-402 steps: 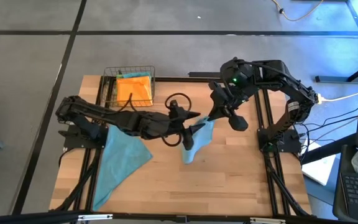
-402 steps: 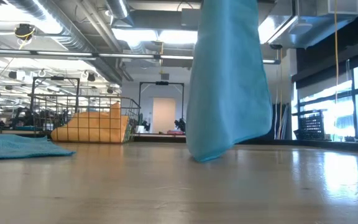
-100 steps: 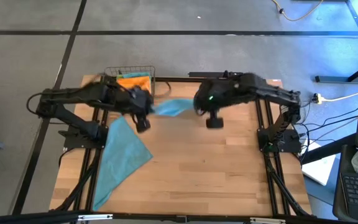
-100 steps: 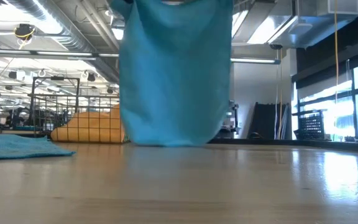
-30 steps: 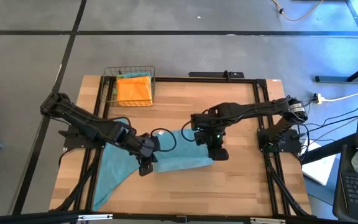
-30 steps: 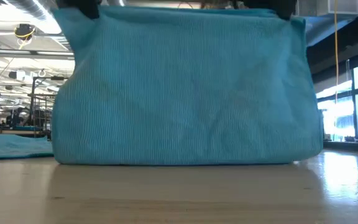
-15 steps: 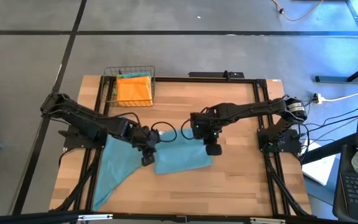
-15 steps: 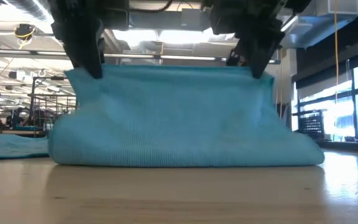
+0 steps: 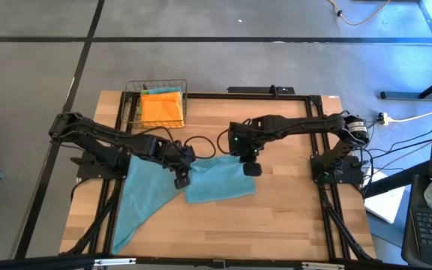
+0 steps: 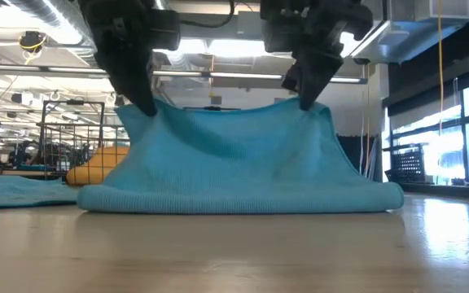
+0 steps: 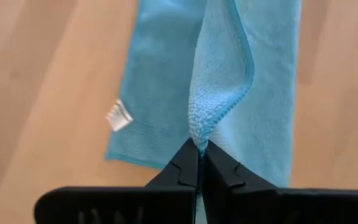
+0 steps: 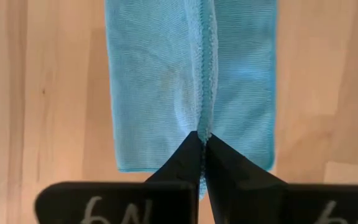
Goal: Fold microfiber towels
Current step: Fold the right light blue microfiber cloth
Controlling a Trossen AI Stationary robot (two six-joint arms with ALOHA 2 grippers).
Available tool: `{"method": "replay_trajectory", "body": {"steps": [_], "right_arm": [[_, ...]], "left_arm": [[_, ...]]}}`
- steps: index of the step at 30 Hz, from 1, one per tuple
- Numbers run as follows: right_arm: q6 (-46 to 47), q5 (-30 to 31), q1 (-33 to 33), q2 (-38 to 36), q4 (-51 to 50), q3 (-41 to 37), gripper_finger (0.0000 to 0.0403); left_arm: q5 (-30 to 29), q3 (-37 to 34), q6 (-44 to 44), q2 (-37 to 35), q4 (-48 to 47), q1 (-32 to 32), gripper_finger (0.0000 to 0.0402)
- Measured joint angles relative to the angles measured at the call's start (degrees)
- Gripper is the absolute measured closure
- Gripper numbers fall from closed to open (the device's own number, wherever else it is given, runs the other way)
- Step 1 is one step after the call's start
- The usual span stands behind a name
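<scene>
**Halfway over: the teal towel is doubling on itself**

I have a corner in each pincer. My left gripper [image 9: 181, 180] is clamped on a left corner of the teal towel [image 9: 220, 184], and my right gripper [image 9: 250, 169] is clamped on the other corner of the same edge; in both wrist views the dark fingers meet tight on a pinch of hem, with no gap showing.

What has changed in the last second: the cloth was hanging tall and taut like a curtain across the low view, its bottom fold just resting on the table [image 9: 276, 217]. Now I have brought both hands down and back toward the far side. The held edge sits much lower, the sheet sags between my two grips, and its lower part lies flat on the wood as a long roll along the front.

I judge that the fold is being laid now. The free half is down and the held half is being carried over it, not yet released.

The towel lies mid-table. A second teal towel [image 9: 145, 199] is spread flat at the left, touching it, and the orange towel [image 9: 161, 107] rests in the wire basket [image 9: 131, 105] at the far left corner.
</scene>
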Motion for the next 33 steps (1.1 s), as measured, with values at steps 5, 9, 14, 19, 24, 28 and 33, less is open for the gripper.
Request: {"method": "replay_trajectory", "body": {"steps": [5, 9, 14, 19, 24, 28, 33], "right_arm": [[-1.46, 0.16, -1.9, 0.28, 1.01, 0.0, 0.0384], [-1.5, 0.16, -3.52, 0.82, 1.17, 0.0, 0.0384], [-2.71, 0.26, -5.07, 1.93, 1.44, 0.0, 0.0384], [-2.71, 0.23, -5.87, 3.62, 1.31, 0.0, 0.0384], [-2.79, 0.21, -6.12, 5.06, 0.48, 0.0, 0.0384], [-2.73, 0.39, -6.31, 5.33, -0.45, 0.0, 0.0384], [-2.77, 0.56, -6.92, 5.33, -0.49, 0.0, 0.0384]], "left_arm": [[-0.79, 0.0, 2.15, 0.02, 0.18, 2.11, 0.0401], [-2.23, 0.0, 3.19, 0.02, 0.18, 3.39, 0.0401], [-3.53, -0.02, 4.08, 0.63, 0.11, 5.08, 0.0401], [-2.63, -0.02, 4.65, 2.84, 0.27, 5.48, 0.0401], [-0.63, -0.02, 3.15, 5.45, 0.16, 5.05, 0.0401], [-0.21, -0.02, 2.65, 5.88, 0.39, 4.25, 0.0401], [-1.65, -0.02, 2.95, 5.88, 0.28, 3.96, 0.0401]]}}
